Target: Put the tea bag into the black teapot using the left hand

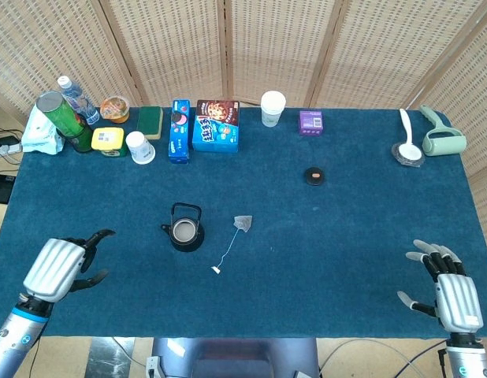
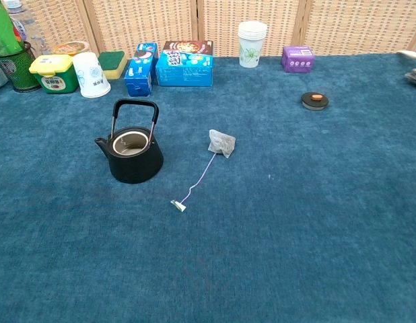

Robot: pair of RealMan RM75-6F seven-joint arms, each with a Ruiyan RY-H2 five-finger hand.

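Both hands appear in the head view only; the chest view shows neither, though it gives a closer look at the black teapot (image 2: 132,152), lidless with its handle upright, and at the tea bag (image 2: 221,142), whose string trails toward the near edge and ends in a small tag (image 2: 178,205). In the head view the left hand (image 1: 61,266) sits over the near left part of the surface (image 1: 346,236), its fingers (image 1: 92,238) partly closed and holding nothing. The right hand (image 1: 450,289) is at the near right corner, fingers apart and empty. The teapot (image 1: 184,230) stands ahead of the left fingers and to their right, well apart from them. The tea bag (image 1: 243,223) lies flat just beyond the teapot on the side away from the left hand, untouched, nearer to the left fingers than to the right ones. The surface is covered in dark blue cloth. Along its far edge are a green canister (image 1: 57,115), a water bottle (image 1: 76,98), a yellow tub (image 1: 108,140), paper cups (image 1: 139,146), blue boxes (image 1: 216,125) and a purple box (image 1: 310,122). A woven screen (image 1: 267,47) stands behind.
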